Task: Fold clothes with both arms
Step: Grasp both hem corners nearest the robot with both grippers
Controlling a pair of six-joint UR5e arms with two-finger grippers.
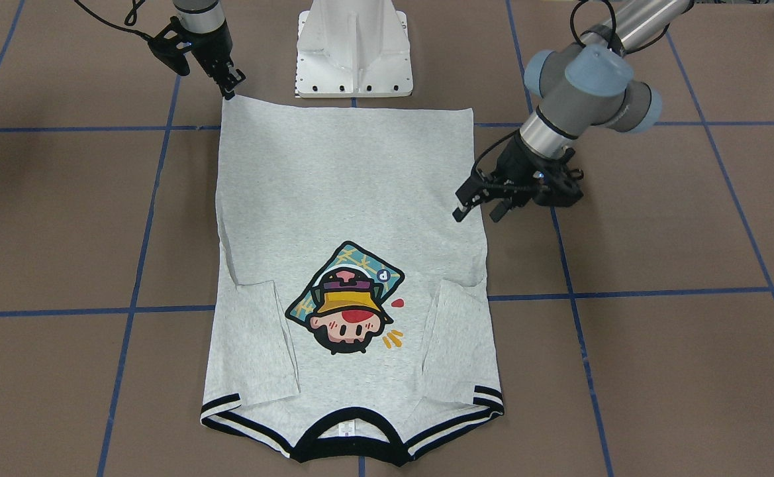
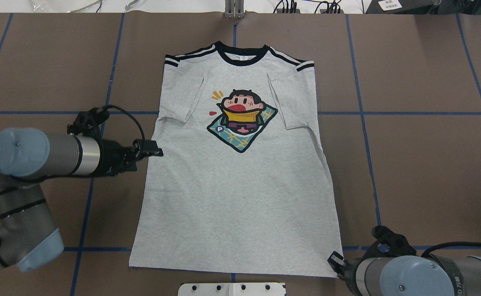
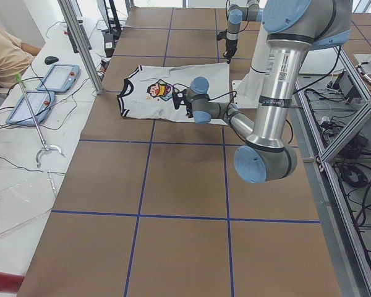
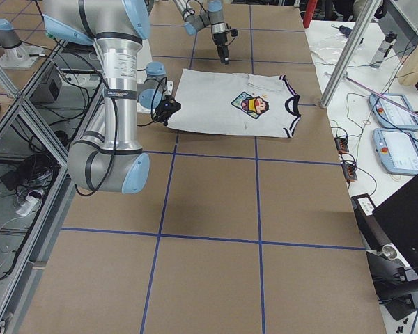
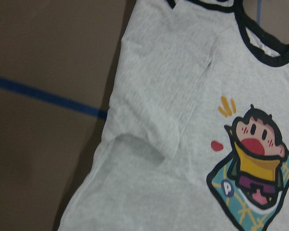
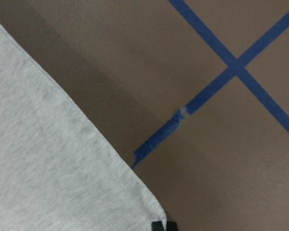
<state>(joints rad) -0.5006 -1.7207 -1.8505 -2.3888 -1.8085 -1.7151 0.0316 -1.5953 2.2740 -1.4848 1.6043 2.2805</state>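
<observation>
Apparently staged for a fold: T-shirt (image 1: 347,199) lies flat, print up, sleeves tucked in. Left gripper (image 1: 478,211) is spread wide, with the shirt's side edge just beside it. Right gripper (image 1: 231,85) has its fingers nearly together, the hem corner at their tips; whether it pinches cloth is unclear.

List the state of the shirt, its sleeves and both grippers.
T-shirt, lying flat, print up, body not yet folded.
Sleeves, both folded in over the front.
Left gripper, open, at the shirt's side edge.
Right gripper, at a hem corner; it is shut.
</observation>
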